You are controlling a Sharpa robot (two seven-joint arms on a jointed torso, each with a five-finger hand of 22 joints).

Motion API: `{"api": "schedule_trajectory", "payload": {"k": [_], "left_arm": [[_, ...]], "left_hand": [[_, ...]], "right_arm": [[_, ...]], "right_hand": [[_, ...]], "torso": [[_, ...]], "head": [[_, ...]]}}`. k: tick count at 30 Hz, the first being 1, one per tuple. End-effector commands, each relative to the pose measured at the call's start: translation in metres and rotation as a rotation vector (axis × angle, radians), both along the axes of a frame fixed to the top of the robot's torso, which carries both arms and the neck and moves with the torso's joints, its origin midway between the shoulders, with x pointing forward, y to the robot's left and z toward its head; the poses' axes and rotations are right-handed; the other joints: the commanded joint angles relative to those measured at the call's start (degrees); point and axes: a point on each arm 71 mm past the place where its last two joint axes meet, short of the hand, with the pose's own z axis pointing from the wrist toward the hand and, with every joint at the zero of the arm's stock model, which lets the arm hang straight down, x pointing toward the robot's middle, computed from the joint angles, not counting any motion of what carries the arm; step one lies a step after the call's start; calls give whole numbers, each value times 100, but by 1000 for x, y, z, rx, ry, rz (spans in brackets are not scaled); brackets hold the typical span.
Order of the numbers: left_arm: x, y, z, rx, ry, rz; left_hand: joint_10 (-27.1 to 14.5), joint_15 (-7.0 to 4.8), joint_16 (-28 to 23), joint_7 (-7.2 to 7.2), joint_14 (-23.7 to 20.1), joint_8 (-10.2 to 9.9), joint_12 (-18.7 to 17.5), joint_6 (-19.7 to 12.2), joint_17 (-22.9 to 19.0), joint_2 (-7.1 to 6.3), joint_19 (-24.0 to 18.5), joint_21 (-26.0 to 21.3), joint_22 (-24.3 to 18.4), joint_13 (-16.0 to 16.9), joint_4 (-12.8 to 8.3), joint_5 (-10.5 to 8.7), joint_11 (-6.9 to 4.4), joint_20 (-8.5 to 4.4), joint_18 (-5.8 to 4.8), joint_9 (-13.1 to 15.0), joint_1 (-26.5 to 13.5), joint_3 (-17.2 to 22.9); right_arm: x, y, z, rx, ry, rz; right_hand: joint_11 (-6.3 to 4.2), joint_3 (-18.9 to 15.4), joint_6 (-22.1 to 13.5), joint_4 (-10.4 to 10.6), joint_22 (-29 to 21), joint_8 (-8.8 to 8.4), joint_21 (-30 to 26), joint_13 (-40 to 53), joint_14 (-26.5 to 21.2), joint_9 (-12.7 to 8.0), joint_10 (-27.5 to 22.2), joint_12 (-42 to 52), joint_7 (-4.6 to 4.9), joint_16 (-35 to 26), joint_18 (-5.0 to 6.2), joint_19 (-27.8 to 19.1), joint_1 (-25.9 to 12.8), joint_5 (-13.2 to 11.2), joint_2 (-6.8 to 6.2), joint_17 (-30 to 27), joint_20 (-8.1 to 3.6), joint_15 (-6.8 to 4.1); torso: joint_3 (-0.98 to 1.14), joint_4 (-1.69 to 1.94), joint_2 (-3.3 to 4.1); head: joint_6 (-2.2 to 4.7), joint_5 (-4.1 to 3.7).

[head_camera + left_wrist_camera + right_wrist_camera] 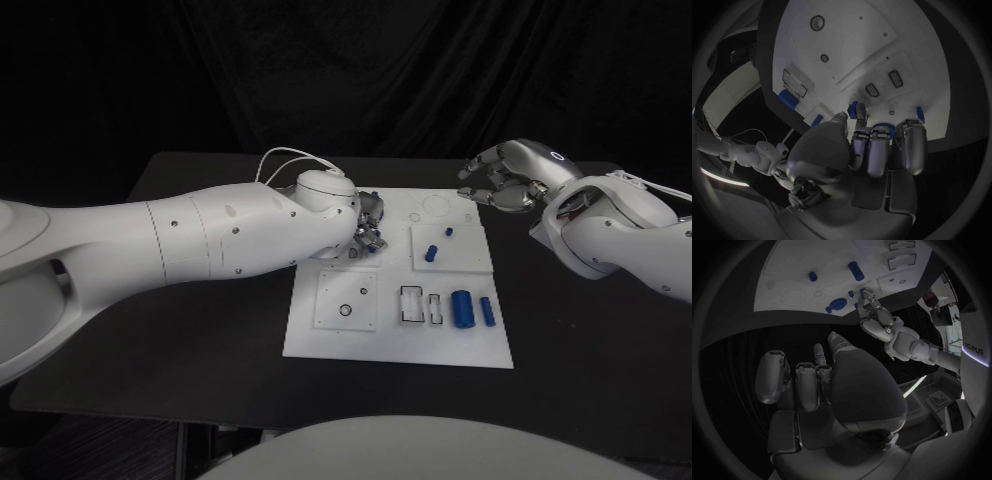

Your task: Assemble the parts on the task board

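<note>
On the black table (pixel 173 340) the board (pixel 397 345) has two blue parts (pixel 462 309) lying loose near its front, so assembly looks barely begun; the left hand (pixel 368 228) pinches a small blue piece (pixel 859 110) over the board's far half, the right hand (pixel 505 180) hovers curled, empty, beyond its far corner.

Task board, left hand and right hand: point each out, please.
task board (pixel 397 345), head view, bare near edge.
left hand (pixel 368 225), head view, fingers over the board.
right hand (pixel 505 180), head view, curled fingers.
</note>
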Motion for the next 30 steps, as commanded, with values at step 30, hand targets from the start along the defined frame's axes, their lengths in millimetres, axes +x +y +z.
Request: {"api": "schedule_trajectory", "payload": {"k": [30], "left_arm": [[-5,36,4,-78,-51,66]], "left_hand": [[586,-126,15,-77,606,83,-30,252,1506,-1393,80,-75,553,1497,-356,209,-123,-108,-90,992,-899,3309]], "right_arm": [[0,-8,-8,-7,50,-44]], "right_hand": [[23,27,52,-12,939,-40,-82,483,305,-10,-28,-50,-10,-55,69,-29,18,47,30,506,24,38]], "torso": [[3,14,-21]], "head": [[-1,37]]}}
